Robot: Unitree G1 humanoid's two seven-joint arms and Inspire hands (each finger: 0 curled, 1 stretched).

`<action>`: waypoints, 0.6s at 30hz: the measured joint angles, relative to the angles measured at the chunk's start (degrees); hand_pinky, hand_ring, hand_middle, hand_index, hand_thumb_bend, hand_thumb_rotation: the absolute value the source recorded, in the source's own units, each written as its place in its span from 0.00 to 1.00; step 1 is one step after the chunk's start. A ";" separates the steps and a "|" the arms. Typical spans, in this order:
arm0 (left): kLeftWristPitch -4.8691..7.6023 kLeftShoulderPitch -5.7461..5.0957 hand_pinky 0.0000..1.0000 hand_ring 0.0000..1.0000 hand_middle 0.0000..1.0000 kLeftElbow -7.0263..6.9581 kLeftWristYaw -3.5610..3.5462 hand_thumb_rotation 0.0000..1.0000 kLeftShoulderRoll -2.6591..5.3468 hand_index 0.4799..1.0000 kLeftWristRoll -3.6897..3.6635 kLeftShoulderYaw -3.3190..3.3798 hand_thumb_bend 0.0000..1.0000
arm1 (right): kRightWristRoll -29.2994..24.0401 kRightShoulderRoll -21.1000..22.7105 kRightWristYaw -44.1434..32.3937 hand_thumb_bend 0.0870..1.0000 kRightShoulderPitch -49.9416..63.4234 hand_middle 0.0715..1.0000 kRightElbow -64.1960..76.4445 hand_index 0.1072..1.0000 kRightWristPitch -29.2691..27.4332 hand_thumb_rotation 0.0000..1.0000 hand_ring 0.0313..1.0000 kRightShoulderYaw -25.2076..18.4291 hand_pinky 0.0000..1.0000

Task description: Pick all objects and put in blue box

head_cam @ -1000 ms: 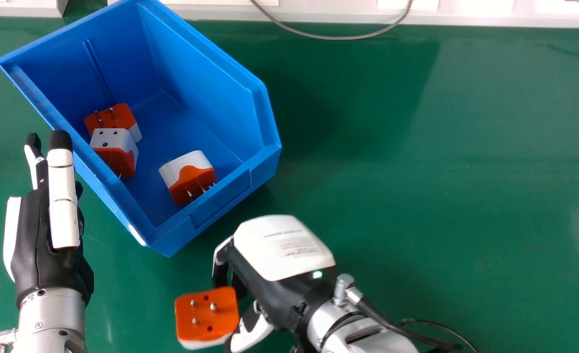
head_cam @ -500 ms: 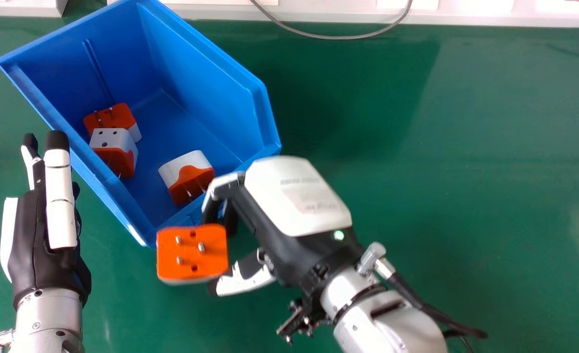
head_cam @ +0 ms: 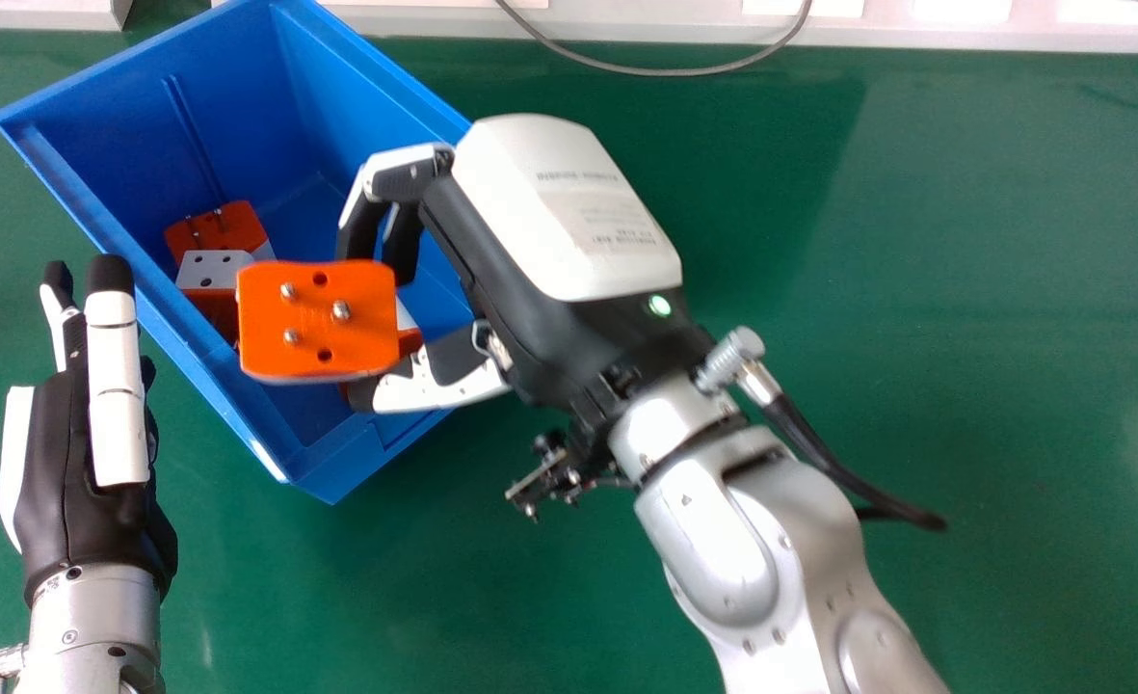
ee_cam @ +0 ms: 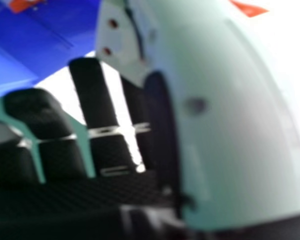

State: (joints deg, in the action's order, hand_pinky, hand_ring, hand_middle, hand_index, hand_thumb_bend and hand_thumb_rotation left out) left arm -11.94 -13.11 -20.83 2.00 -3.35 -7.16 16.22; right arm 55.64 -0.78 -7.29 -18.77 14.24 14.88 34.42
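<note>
Green, faintly glossy tabletop (head_cam: 964, 386) stretches back to a pale ledge (head_cam: 626, 27), where a grey cable (head_cam: 660, 71) droops over the edge. The right hand's (head_cam: 569, 231) fingers curl round an orange adapter (head_cam: 313, 313) (prongs facing up) over the blue box (head_cam: 337, 470), with more orange-and-white adapters (head_cam: 222, 272) inside. Beside the box, the left hand (head_cam: 53, 482) has its fingers straight.

Head view downward, other close-up

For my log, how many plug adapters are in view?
4: held adapter in right robot hand, over the blue box; inside, rear adapter and front adapter at left, partly covered adapter behind the held one. More may be hidden.
</note>
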 measured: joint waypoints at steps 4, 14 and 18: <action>0.02 0.07 1.00 1.00 1.00 0.06 -0.59 1.00 0.00 1.00 -0.38 0.04 0.60 | -0.28 -1.90 1.62 0.47 -4.45 0.43 -5.22 0.42 -0.10 0.00 0.08 -0.79 0.04; 0.02 -0.01 1.00 1.00 1.00 0.05 -0.79 1.00 0.04 1.00 -1.81 0.54 0.60 | -3.94 -7.25 7.11 0.47 -17.51 0.43 -24.01 0.41 1.17 0.00 0.08 -3.92 0.05; 0.01 -0.39 1.00 1.00 1.00 -0.13 -0.60 1.00 0.17 1.00 -2.01 0.65 0.60 | -3.94 -7.07 8.03 0.47 -19.86 0.43 -31.80 0.42 4.61 0.00 0.09 -3.62 0.05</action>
State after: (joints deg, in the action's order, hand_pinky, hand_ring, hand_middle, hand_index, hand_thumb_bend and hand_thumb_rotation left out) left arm -11.93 -13.50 -20.97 1.40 -3.18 -9.17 16.87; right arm 51.70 -7.85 0.74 -38.63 -17.56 19.49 30.79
